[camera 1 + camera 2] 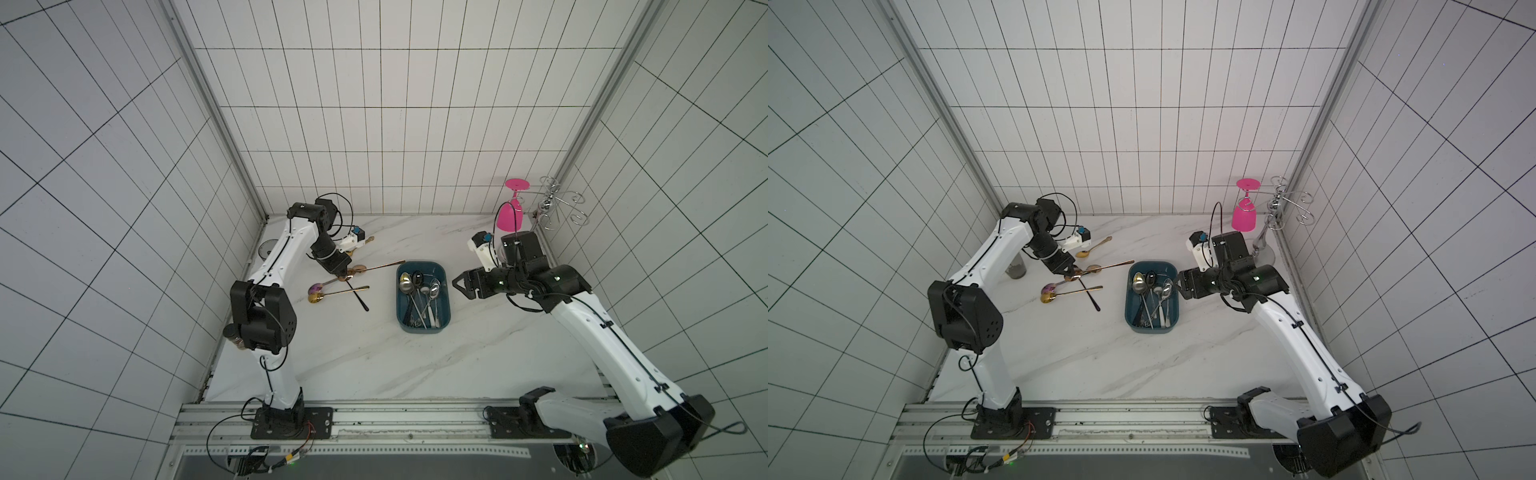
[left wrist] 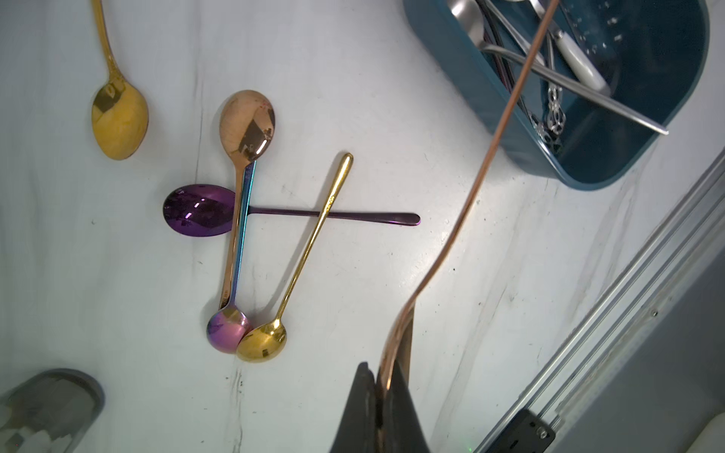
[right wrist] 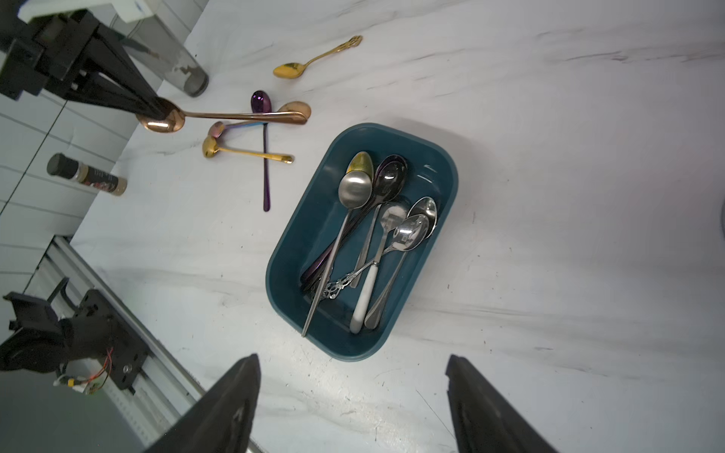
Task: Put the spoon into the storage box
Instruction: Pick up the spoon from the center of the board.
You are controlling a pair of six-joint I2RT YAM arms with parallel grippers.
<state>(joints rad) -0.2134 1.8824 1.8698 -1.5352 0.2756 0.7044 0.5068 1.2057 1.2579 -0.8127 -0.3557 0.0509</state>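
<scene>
My left gripper is shut on the bowl end of a rose-gold spoon. The spoon's long handle points toward the storage box, and its tip is near the box's far left corner. The storage box is a dark teal tub that holds several spoons. My right gripper hangs open and empty just right of the box.
Several loose spoons lie crossed under the left gripper, and a gold one lies farther back. A smoky cup and a spice bottle stand by the left wall. A pink glass hangs on a wire rack at the back right.
</scene>
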